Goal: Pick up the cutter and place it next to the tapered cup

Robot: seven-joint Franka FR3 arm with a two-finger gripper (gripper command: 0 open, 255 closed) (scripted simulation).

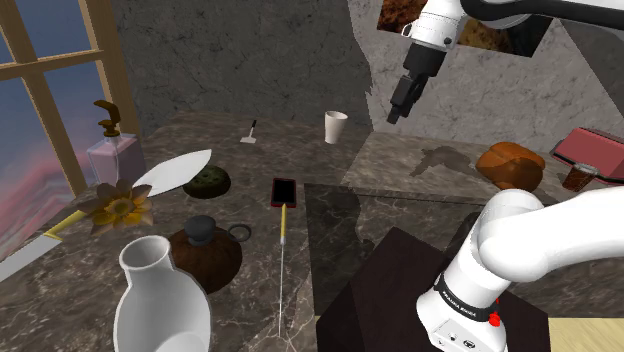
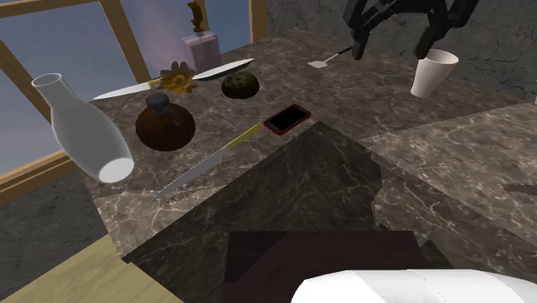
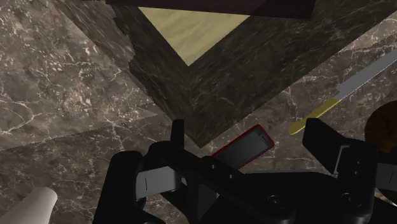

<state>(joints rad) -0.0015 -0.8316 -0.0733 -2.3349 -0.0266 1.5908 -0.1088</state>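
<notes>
Flat on the dark marbled worktop (image 1: pixel 300 150), far back near the wall: the cutter (image 1: pixel 250 133), a small tool with a pale square blade and a thin dark handle. Nothing touching it. Well apart from the gripper (image 1: pixel 395 112), which hangs high in the air, off toward the shoulder view's right. Between the two in that view, upright on the worktop: the white tapered cup (image 1: pixel 335 127), near the cutter but clear of it.

From the second exterior view, cutter (image 2: pixel 331 58) just past the left of the gripper (image 2: pixel 391 43) and below it, cup (image 2: pixel 433 73) under the other finger.

Gripper (image 3: pixel 249 137) with fingers spread apart, clasping nothing; seen far below between them, a red-edged phone (image 3: pixel 245 147) lying flat.

Further out, beside the phone (image 1: pixel 283 190): a long thin knife (image 1: pixel 283 270) with a yellow handle. Beyond that, a round brown pot (image 1: pixel 205 255) and a white vase (image 1: pixel 160 300).
</notes>
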